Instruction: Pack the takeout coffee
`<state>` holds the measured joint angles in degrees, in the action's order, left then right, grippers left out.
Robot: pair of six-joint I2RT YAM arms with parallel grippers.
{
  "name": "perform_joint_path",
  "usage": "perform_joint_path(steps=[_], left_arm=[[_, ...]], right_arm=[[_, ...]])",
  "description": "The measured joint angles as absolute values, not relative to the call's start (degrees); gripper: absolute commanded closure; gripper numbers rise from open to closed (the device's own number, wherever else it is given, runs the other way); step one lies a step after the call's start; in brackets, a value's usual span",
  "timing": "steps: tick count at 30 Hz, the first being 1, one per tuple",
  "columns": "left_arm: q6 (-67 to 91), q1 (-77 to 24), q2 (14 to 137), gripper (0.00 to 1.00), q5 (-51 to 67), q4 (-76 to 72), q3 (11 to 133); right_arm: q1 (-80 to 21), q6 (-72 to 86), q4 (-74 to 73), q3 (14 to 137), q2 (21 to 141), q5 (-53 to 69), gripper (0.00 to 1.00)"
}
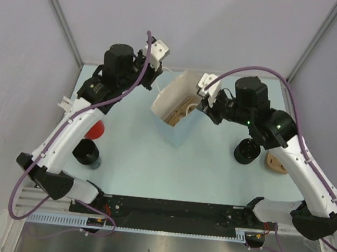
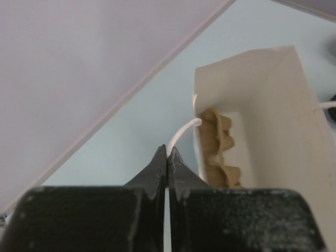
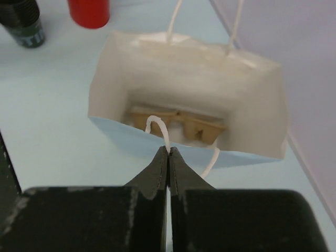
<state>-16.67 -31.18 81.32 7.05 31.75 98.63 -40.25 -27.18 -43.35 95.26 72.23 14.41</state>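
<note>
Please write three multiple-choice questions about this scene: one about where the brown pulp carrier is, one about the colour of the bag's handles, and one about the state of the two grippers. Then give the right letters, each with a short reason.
1. Where is the pulp carrier?
A. On the table beside the bag
B. Inside the paper bag
C. Held in a gripper

2. What colour is each string handle of the bag?
A. White
B. Black
C. Red

3. In what state are the left gripper and the right gripper?
A. Both open above the bag
B. Left shut, right open
C. Both shut on a string handle

Answers:
1 B: the right wrist view looks into the open bag and shows the carrier at its bottom.
2 A: both wrist views show white cords.
3 C: in each wrist view the fingertips meet with a cord pinched between them.
</note>
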Motion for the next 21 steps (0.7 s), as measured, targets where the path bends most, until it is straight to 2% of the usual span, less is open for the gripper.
perform_joint_path(steps=[5, 10, 15, 21], left_arm=[[-18.63, -31.38, 80.84, 1.00, 8.14, 30.96, 94.08], [-20.23, -31.48, 82.87, 1.00, 7.75, 31.00, 91.81], [-21.04, -31.48, 83.15, 1.00, 8.58, 31.88, 93.65], [-21.17, -31.57, 82.81, 1.00, 15.16, 33.87, 98.15]], right_arm=[[-41.41, -29.30, -46.41, 85.25, 70.48, 16.40, 1.00], [-41.95, -31.99, -49.45, 82.06, 71.18, 16.16, 1.00], [-42.83, -36.36, -53.69, 80.60, 70.30, 18.85, 1.00], [-45.36, -39.55, -58.98, 75.50, 68.88, 21.96, 1.00]])
